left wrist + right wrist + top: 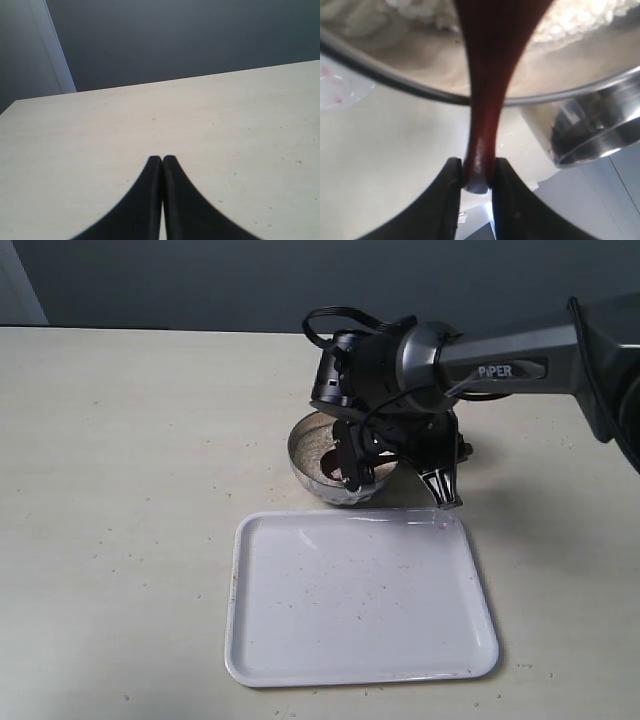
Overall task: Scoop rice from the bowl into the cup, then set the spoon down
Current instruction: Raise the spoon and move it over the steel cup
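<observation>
The steel bowl (312, 468) sits just behind the tray, with white rice (318, 445) inside. My right arm (400, 365) hangs over it and covers most of it. In the right wrist view my right gripper (477, 172) is shut on the end of the dark reddish-brown spoon (487, 90). Its handle runs over the bowl's rim (395, 80) toward the rice (575, 20), and the spoon's head is out of frame. The small steel cup (592, 132) stands right beside the bowl. In the exterior view the arm hides the cup. My left gripper (162, 159) is shut and empty over bare table.
A white rectangular tray (360, 595), bare except for a few specks, lies in front of the bowl. The pale table (120, 490) stretches to the left. A dark wall runs behind the table's far edge.
</observation>
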